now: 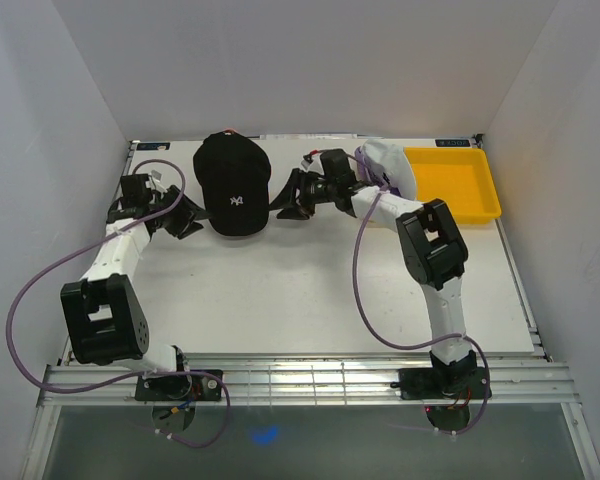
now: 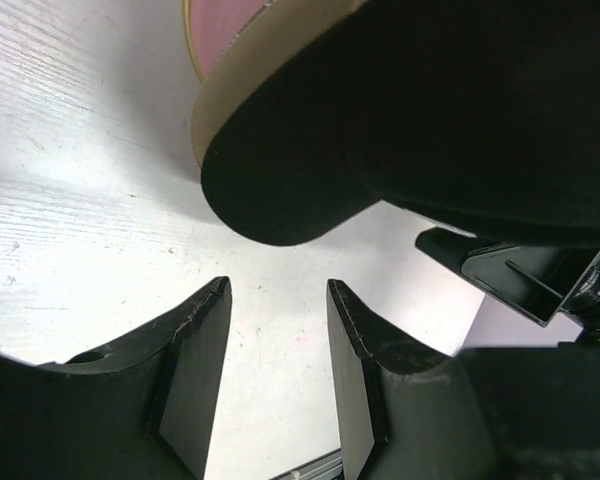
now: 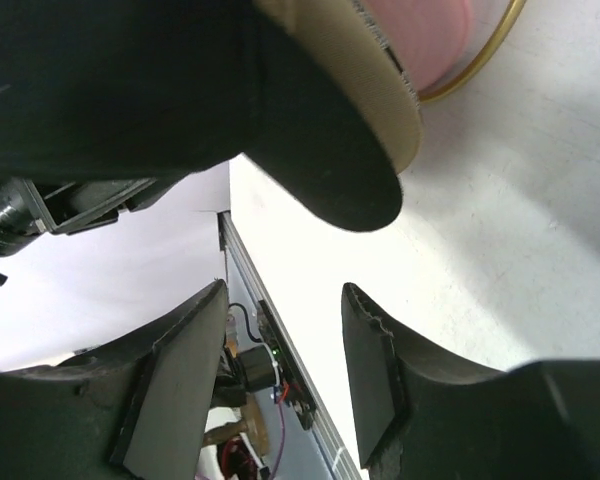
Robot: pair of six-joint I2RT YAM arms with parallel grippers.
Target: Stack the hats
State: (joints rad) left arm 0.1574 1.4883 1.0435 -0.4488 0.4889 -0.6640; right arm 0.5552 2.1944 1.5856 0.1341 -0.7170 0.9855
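The big white table (image 1: 280,300) carries everything. Two black and white robot arms reach across it from the near edge.

A yellow plastic tray (image 1: 450,185) sits at the far right of the table. Its right part is bare.

A black fabric baseball cap with a white logo (image 1: 230,180) sits near the far edge, in the middle, between the two arms. From above it looks like one cap. The wrist cameras peek under its brim and show more. A tan cap brim (image 2: 215,100) lies right under the black one, and a pink cap (image 2: 225,25) is under that. So the black cap is on top of a stack. Only thin edges of the tan and pink caps show.

A white cap shape with a purple edge (image 1: 390,165) lies in the left part of the tray. The right arm hides part of it, so I cannot tell if it is one cap or two.

The left gripper (image 1: 187,222) is just beside the stack on its left. Its jaws are apart and hold nothing. The right gripper (image 1: 292,197) is just beside the stack on its right. Its jaws are wide apart and also hold nothing.
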